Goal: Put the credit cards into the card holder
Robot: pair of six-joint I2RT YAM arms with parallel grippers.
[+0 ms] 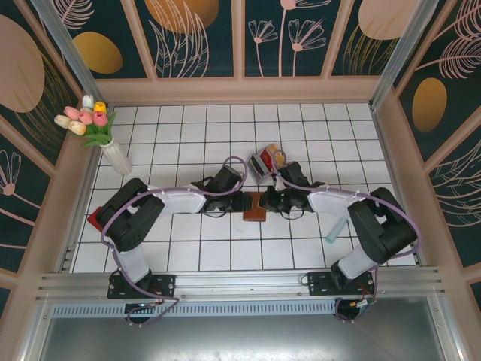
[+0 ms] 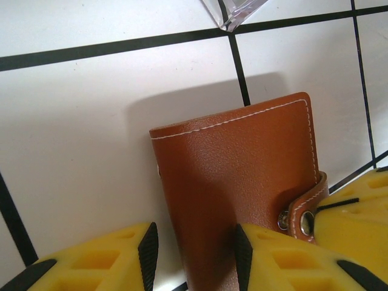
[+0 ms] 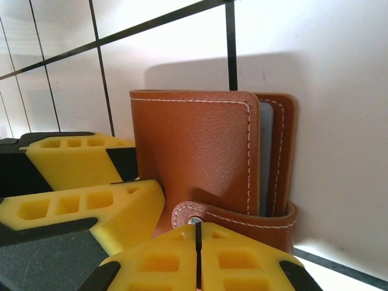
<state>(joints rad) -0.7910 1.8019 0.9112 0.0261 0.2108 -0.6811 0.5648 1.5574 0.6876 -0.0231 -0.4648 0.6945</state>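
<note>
Farther out, a red flat thing (image 1: 96,219) pokes out from under my left elbow at 9 o'clock from the card holder (image 1: 255,210). A pale teal tube (image 1: 336,229) lies by my right arm at 4 o'clock. The brown card holder sits mid-table on the white tiles (image 1: 188,248), wedged between both my grippers, so it's pretty crowded. My left gripper (image 2: 194,233) comes in from 9 o'clock with the jaws apart. One finger is in front of the leather and there's a bare gap on the other side, so no real squeeze there. My right gripper (image 3: 197,229) is closed tight, tips right up against the strap (image 3: 242,219); can't tell if it's pinching it. Just past that, at 1 o'clock, the clear tray (image 1: 258,167) holds the credit cards (image 1: 270,159). Way off at 10 o'clock there's a white vase (image 1: 116,156) of tulips (image 1: 85,116).
</note>
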